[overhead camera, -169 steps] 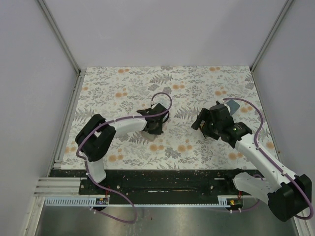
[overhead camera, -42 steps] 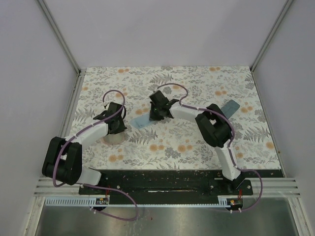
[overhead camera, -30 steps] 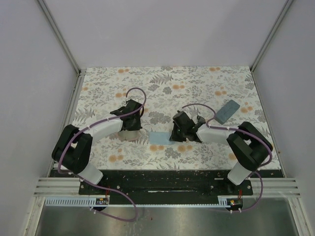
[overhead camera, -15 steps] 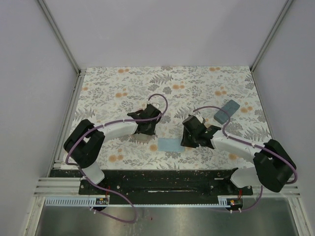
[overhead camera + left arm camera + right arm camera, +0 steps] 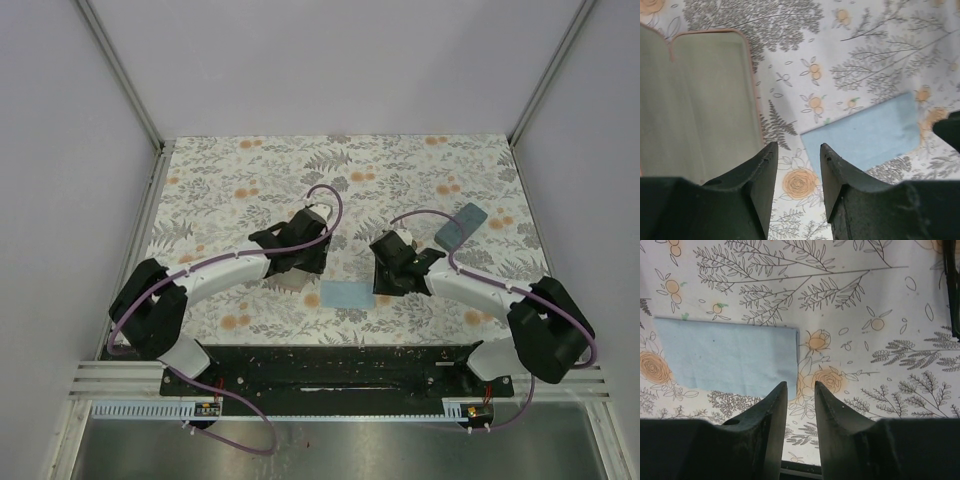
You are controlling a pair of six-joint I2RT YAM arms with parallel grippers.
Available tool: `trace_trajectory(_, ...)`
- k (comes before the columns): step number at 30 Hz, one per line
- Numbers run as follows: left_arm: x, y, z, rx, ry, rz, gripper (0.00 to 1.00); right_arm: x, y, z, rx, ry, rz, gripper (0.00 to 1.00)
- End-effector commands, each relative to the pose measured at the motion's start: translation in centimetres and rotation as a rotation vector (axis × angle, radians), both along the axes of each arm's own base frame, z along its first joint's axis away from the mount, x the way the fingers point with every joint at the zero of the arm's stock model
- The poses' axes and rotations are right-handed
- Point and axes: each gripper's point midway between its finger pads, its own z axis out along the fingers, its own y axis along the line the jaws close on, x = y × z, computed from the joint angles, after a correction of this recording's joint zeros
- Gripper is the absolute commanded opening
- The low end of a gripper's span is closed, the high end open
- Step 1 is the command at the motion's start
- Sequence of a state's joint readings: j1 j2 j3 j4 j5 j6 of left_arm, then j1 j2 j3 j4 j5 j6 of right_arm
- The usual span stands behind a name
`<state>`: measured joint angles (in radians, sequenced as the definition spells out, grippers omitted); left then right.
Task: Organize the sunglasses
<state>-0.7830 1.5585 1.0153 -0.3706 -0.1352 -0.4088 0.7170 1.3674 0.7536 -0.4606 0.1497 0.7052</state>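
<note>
Part of the black sunglasses shows at the top right edge of the right wrist view. My left gripper (image 5: pixel 799 150) (image 5: pixel 312 270) is open above the bare floral tabletop, with nothing between its fingers. On its left lies an open pink case (image 5: pixel 700 100) with an empty pale green lining. A flat light blue cloth (image 5: pixel 865 135) (image 5: pixel 347 295) (image 5: pixel 725 357) lies between the two grippers. My right gripper (image 5: pixel 801 386) (image 5: pixel 380 288) is open too, just off the cloth's right edge, holding nothing.
A closed blue-grey case (image 5: pixel 460 225) lies at the right rear of the floral table (image 5: pixel 400 170). The table's front edge (image 5: pixel 800 472) runs close below the right gripper. White walls enclose the left, back and right sides.
Both grippers have gone from shut to open. The right gripper dragged the cloth rightward and nearer, then let it go flat. The left gripper moved right from the pink case toward the cloth.
</note>
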Motion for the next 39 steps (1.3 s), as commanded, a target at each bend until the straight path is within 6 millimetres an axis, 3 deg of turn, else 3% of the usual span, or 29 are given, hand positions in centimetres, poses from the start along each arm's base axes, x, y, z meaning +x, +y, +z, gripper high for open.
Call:
trace_trajectory(1, -0.1, -2.5, 2.9, -0.114, -0.049, -0.077, 0.43, 2.5, 0.7, 0.8, -0.042, -0.058, 0.032, 0.37)
trace_trajectory(9, -0.7, -3.2, -0.5, -0.076, 0.026, -0.134, 0.35, 3.8, 1.5, -0.8, -0.061, -0.030, 0.046, 0.37)
trace_trajectory(15, -0.7, -3.1, -1.4, -0.057, 0.038, -0.140, 0.34, 4.5, 1.4, -1.9, -0.085, -0.014, 0.049, 0.34)
trace_trajectory(20, -1.1, -3.3, -2.0, -0.061, 0.063, -0.163, 0.34, 3.9, 1.7, -2.9, -0.067, 0.019, 0.066, 0.31)
trace_trajectory(27, -1.9, -3.7, -3.0, -0.078, 0.102, -0.195, 0.32, 3.1, 2.0, -3.6, -0.046, 0.053, 0.094, 0.19)
trace_trajectory(31, -1.9, -3.7, -3.3, -0.074, 0.111, -0.189, 0.32, 2.9, 1.9, -3.5, -0.047, 0.052, 0.099, 0.00)
trace_trajectory(39, -1.9, -2.7, -4.8, -0.017, 0.134, -0.168, 0.31, 2.7, 1.3, -3.5, -0.063, 0.052, 0.087, 0.00)
